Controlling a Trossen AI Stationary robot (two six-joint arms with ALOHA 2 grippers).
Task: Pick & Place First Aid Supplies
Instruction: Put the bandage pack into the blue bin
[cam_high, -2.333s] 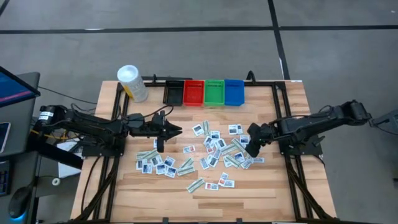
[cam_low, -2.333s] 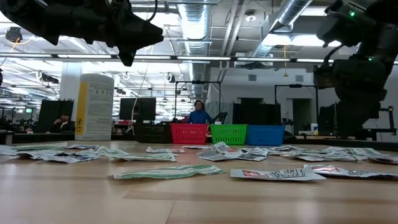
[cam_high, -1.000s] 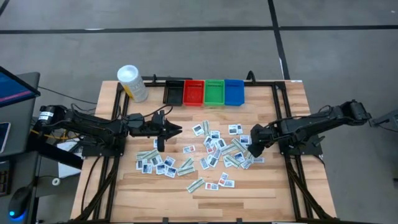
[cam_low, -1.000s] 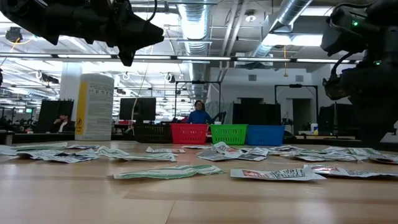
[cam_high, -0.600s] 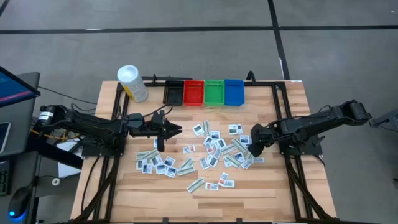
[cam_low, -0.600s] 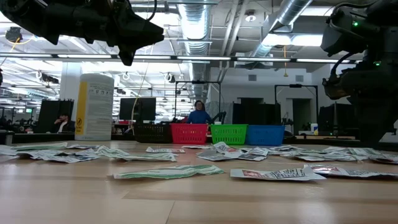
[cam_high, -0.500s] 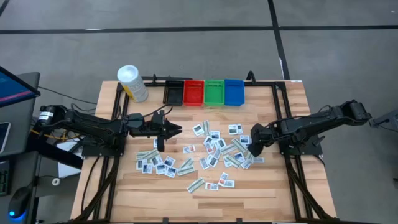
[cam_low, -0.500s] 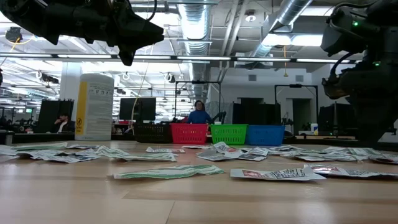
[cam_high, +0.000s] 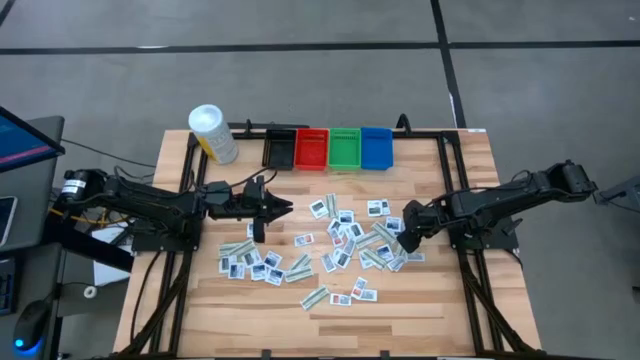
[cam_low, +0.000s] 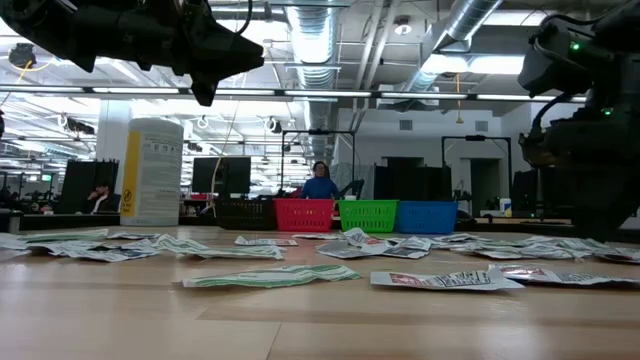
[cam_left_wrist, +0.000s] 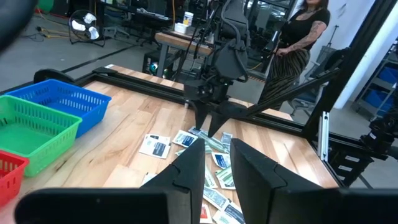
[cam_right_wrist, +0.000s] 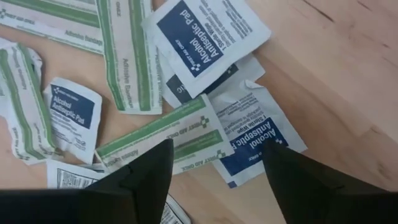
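Presently the right tool (cam_high: 404, 240) stands low over the right edge of the scatter of first aid packets (cam_high: 340, 245) on the tabletop (cam_high: 440, 300). Its fingers are spread wide, wider than a second ago, and the arm has settled slightly closer to the pile since the earlier frames. Nothing is held. Judged from this, a pick is being prepared, not completed.

From the right wrist camera, the spread fingers (cam_right_wrist: 146, 177) frame a green-striped strip (cam_right_wrist: 165, 134) and an alcohol pad packet (cam_right_wrist: 255, 140); which one is the target cannot be told.

The left tool (cam_high: 280, 209) hangs above the tabletop on the left side, unmoved, fingers a little apart (cam_left_wrist: 193, 168) and empty.

All four bins (cam_high: 329, 148) at the far edge appear empty, though their floors are hard to read from above. A bottle (cam_high: 213, 134) stands at the far left corner.

In the low view the right tool's tips are in frame just over the packets, but contact with them cannot be confirmed.
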